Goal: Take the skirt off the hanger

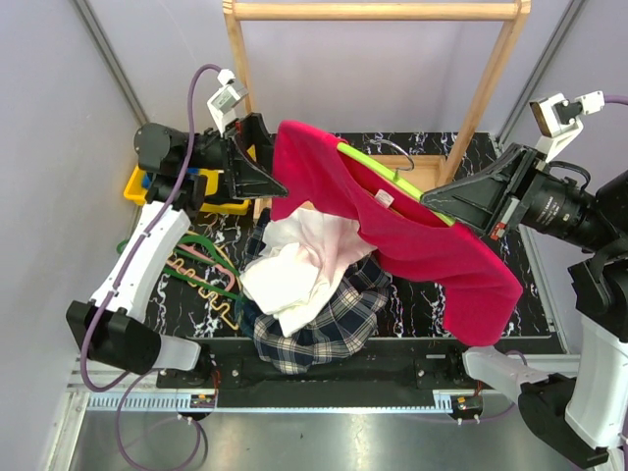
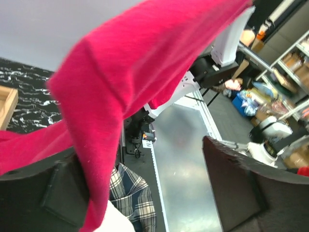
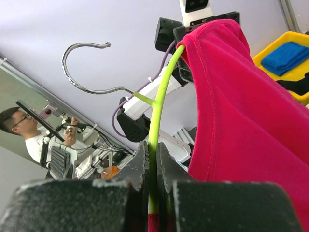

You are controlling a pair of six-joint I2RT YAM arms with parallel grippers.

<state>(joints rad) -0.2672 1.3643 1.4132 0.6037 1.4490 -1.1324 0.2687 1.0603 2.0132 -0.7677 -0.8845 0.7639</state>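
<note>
A magenta skirt (image 1: 412,235) drapes over a lime-green hanger (image 1: 392,177) held in the air above the table. My right gripper (image 1: 437,201) is shut on the hanger's arm (image 3: 157,121), just below its metal hook (image 3: 82,53), with the skirt (image 3: 241,111) hanging to the left of and below the fingers. My left gripper (image 1: 265,167) is at the skirt's upper left end, open. In the left wrist view the skirt (image 2: 130,77) falls across the left finger (image 2: 53,188), while the right finger (image 2: 241,183) stands well apart from the cloth.
Under the skirt lies a pile with a white garment (image 1: 294,270) on a plaid one (image 1: 324,324). Loose hangers (image 1: 201,270) lie on the marbled table at left. A yellow bin (image 1: 147,186) sits behind the left arm. A wooden rack (image 1: 378,12) stands at the back.
</note>
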